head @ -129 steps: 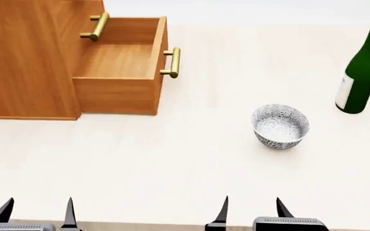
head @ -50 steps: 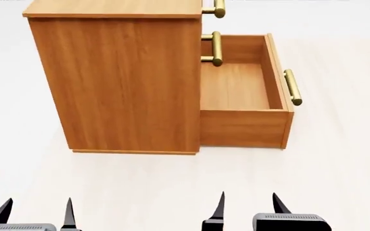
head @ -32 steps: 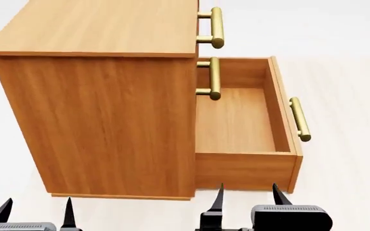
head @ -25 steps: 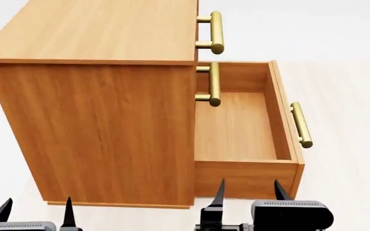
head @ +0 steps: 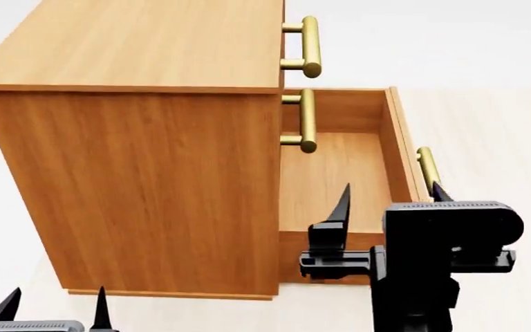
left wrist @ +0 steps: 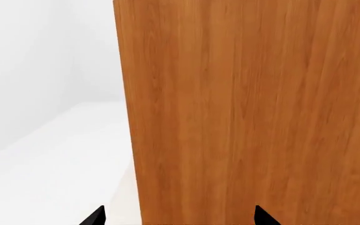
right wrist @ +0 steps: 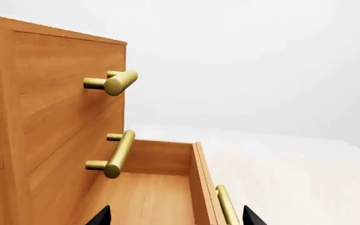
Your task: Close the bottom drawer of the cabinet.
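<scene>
Bare tabletop (head: 505, 124) lies open beyond the bottom drawer (head: 339, 180).

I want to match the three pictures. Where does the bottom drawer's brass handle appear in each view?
Head view: the bottom drawer's handle is right of centre, partly hidden behind the right pincer.
Right wrist view: its handle is at the lower edge, between the fingertips.
Left wrist view: not in it; only the cabinet wall shows.
Shared landmark: the cabinet.
</scene>
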Tool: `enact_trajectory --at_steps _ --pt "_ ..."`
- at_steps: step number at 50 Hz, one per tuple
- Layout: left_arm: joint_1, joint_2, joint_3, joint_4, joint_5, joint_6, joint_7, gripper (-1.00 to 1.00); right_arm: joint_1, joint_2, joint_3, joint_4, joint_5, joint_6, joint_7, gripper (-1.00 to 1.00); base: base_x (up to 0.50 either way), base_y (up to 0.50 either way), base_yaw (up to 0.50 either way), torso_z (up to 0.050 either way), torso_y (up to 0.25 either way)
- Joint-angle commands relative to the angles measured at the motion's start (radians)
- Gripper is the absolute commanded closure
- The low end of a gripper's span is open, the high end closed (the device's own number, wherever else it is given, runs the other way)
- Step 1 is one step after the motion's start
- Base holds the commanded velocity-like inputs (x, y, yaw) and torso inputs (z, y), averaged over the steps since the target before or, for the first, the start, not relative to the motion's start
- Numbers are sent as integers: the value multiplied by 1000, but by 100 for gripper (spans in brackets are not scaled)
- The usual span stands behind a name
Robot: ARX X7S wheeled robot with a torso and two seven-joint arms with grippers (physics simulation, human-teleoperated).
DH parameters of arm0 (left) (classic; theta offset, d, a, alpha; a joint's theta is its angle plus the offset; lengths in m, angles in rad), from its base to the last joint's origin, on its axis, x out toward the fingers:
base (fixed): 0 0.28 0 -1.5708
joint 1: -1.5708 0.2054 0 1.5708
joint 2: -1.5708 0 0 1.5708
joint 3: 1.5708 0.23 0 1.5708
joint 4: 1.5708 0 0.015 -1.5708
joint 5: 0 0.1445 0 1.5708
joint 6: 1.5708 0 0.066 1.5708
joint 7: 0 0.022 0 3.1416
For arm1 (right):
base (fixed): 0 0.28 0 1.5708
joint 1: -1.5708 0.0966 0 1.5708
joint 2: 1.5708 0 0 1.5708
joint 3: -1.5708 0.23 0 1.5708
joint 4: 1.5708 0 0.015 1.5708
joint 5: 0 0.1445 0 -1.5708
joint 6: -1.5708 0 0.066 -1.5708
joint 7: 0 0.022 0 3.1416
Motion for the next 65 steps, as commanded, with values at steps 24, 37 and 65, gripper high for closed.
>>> enact_trajectory --at_steps 24,37,65 --pt "17 -7 16 -14 -14 46 20 -100 304 97 21 544 -31 -103 -153 -100 0 0 0 0 0" --pt "19 -13 23 -10 -20 51 17 -100 295 158 73 677 -21 -168 -178 -100 0 0 0 0 0" --pt "21 -20 46 -16 -23 65 9 -100 237 155 95 1043 -22 -472 -296 -100 0 0 0 0 0"
